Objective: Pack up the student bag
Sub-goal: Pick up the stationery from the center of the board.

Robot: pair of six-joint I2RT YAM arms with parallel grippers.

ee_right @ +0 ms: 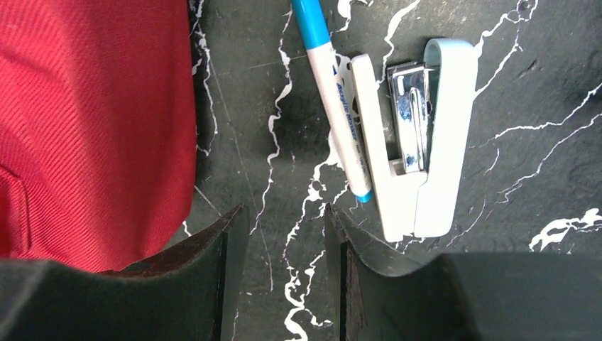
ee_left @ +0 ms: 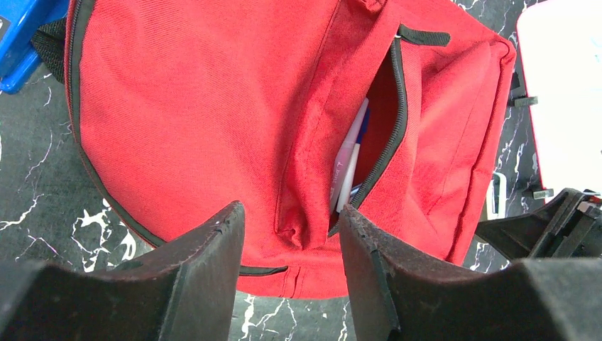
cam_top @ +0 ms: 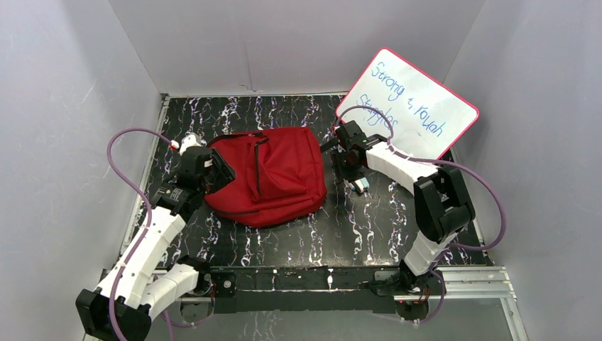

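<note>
The red student bag [cam_top: 273,181] lies flat mid-table. Its front pocket zipper is open, and pens [ee_left: 351,160] show inside the pocket. My left gripper [cam_top: 213,170] is at the bag's left edge, open and empty. In the left wrist view the gripper [ee_left: 291,209] hovers over the bag [ee_left: 184,106] near the pocket's end. My right gripper [cam_top: 353,174] is open and empty just right of the bag. In the right wrist view the gripper [ee_right: 284,209] is over bare table, between the bag [ee_right: 92,121] and a blue-capped marker [ee_right: 334,99] lying against a white stapler [ee_right: 419,142].
A pink-rimmed whiteboard [cam_top: 419,103] with blue writing leans at the back right. It also shows in the left wrist view [ee_left: 564,92]. A blue object [ee_left: 21,35] lies by the bag's far corner. Grey walls enclose the black marbled table [cam_top: 355,234].
</note>
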